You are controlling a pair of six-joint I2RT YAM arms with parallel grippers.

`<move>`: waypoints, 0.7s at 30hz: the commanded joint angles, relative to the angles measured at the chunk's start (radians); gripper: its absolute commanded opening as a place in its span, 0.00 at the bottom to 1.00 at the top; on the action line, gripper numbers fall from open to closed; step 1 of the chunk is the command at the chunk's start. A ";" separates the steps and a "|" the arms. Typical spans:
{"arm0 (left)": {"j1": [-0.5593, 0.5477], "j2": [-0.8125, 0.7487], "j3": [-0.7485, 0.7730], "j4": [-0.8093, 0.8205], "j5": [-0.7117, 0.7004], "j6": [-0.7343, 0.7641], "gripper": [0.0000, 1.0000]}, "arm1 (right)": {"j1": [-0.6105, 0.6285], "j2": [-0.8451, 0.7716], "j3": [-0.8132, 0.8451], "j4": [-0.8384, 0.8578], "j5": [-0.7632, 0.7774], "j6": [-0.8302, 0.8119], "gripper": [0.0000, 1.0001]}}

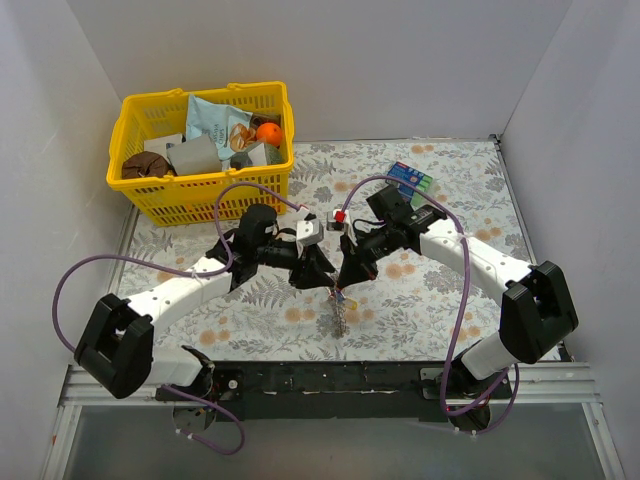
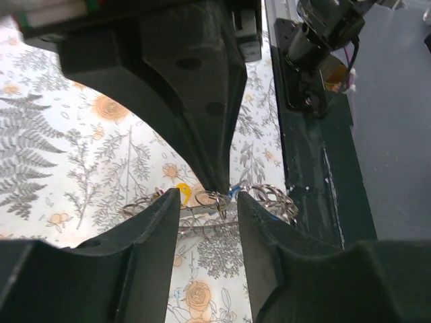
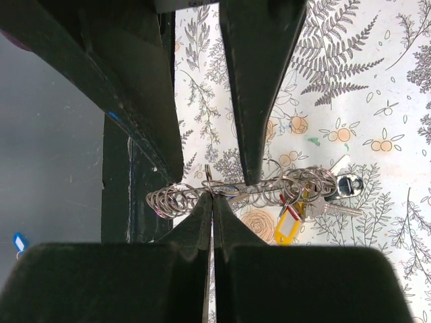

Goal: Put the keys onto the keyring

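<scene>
The keyring [image 3: 236, 189] hangs edge-on above the floral cloth, a thin hoop strung with many small wire rings. Keys [image 3: 342, 186] dangle at its right end, beside a yellow head [image 3: 288, 226]. My right gripper [image 3: 212, 196] is shut on the hoop's wire at a small upright ring. My left gripper [image 2: 207, 195] is open, one finger on each side of the right gripper's tip, with the keyring [image 2: 269, 196] just past its fingertips. In the top view both grippers, left [image 1: 322, 282] and right [image 1: 346, 286], meet mid-table, and the ring cluster [image 1: 338, 316] hangs below them.
A yellow basket [image 1: 150, 192] of oddments stands at the back left. A blue-green packet [image 1: 410, 178] lies at the back right. The black rail [image 1: 350, 378] marks the table's near edge, close under the keyring. White walls close in both sides.
</scene>
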 commanded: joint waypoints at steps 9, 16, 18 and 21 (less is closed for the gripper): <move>-0.028 0.043 0.058 -0.112 0.029 0.075 0.34 | 0.007 0.003 0.104 -0.141 0.101 -0.011 0.01; -0.029 0.047 0.056 -0.117 0.000 0.087 0.41 | 0.012 0.040 0.150 -0.252 0.242 0.037 0.01; -0.029 0.052 0.055 -0.118 -0.007 0.089 0.42 | 0.012 0.053 0.147 -0.263 0.260 0.052 0.01; -0.029 0.050 0.056 -0.118 -0.014 0.091 0.43 | 0.014 0.065 0.126 -0.267 0.276 0.064 0.01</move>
